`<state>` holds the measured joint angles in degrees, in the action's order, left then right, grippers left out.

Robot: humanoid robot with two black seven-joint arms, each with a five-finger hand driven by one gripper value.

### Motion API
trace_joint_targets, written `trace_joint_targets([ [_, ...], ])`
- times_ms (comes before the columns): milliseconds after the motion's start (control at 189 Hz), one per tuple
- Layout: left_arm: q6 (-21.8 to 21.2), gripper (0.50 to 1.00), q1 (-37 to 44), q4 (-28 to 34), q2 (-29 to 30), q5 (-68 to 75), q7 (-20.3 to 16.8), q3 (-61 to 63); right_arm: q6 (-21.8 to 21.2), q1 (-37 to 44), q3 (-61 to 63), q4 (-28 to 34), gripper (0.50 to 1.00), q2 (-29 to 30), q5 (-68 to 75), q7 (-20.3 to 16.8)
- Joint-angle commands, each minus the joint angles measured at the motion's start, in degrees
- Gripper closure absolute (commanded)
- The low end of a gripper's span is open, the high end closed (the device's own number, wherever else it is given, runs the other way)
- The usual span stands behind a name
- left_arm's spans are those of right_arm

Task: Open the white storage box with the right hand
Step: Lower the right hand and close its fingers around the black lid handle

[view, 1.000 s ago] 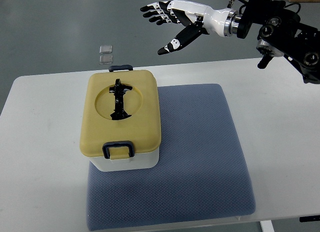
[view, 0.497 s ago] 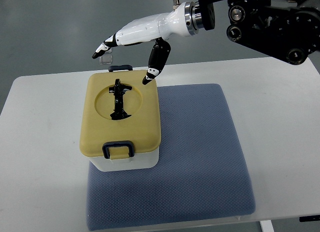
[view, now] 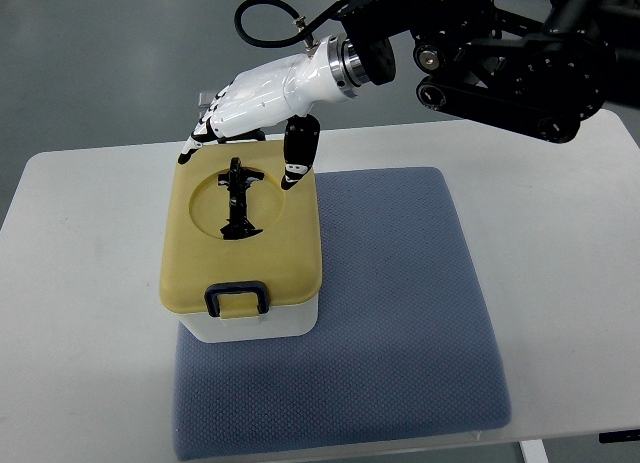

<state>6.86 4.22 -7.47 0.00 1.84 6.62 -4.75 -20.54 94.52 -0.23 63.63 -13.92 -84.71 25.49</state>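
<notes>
The white storage box (view: 243,245) is sitting closed on the blue mat's (view: 400,313) left part. The right hand (view: 258,111) is hovering over its far edge, fingers (view: 192,148) spread, gripping nothing; a careless push risks sliding the box off the mat.

The right hand (view: 250,108) crowds the storage box (view: 243,245) at its 12 o'clock edge — the far latch seems hidden beneath it. The near latch (view: 236,299) at 6 o'clock stands unobstructed; the blue mat (view: 400,313) toward 3 o'clock lies bare — open passage there.
</notes>
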Motion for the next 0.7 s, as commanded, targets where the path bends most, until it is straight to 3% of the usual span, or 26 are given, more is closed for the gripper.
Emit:
trace_joint_targets([
  [0, 0.0, 0.5, 0.0, 0.0, 0.0, 0.01, 0.06, 0.0, 0.06, -0.04, -0.56, 0.0, 0.566, 0.29, -0.28, 0.0],
  [143, 0.0, 0.5, 0.0, 0.0, 0.0, 0.01, -0.03, 0.0, 0.41, -0.21, -1.35, -0.09, 0.566, 2.67, -0.89, -0.09],
  [354, 0.0, 0.5, 0.0, 0.0, 0.0, 0.01, 0.06, 0.0, 6.39, -0.39, -6.1, -0.79, 0.568, 3.55, -3.79, -0.09],
  [693, 0.0, 0.5, 0.0, 0.0, 0.0, 0.01, -0.03, 0.0, 9.55, -1.18, -6.36, -2.19, 0.568, 4.78, -3.79, -0.09],
])
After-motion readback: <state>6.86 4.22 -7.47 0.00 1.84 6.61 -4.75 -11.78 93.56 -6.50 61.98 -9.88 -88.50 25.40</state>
